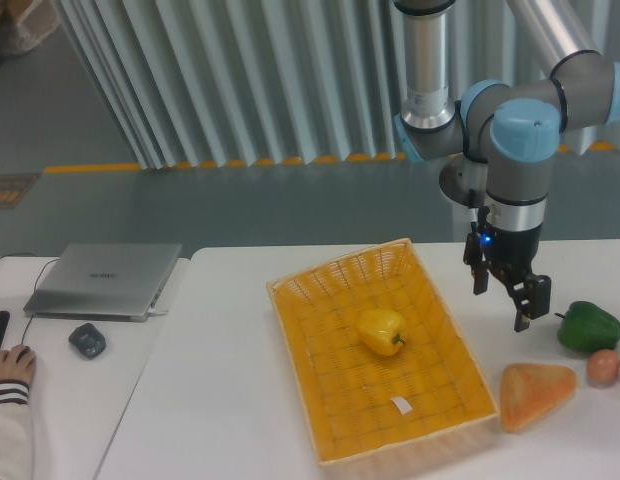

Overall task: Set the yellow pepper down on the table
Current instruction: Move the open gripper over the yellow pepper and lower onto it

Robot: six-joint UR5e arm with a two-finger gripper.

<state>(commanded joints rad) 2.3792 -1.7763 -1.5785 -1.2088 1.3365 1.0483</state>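
My claw [502,294] hangs in the right half of the frame, above the tabletop to the right of the yellow basket [430,300], its two fingers spread apart with nothing between them. The yellow pepper [381,330] lies in the middle of that basket, to the lower left of my claw and well apart from it, resting on the woven floor with its stem toward the lower right. A small white tag [400,404] lies on the basket floor below the pepper. The basket sits on the white tabletop [220,400]. At the right edge of the frame, on the tabletop, are a green pepper [588,326] and below it an orange wedge [535,393]. At the left a closed laptop [105,279] and a mouse [87,340] rest on a second surface
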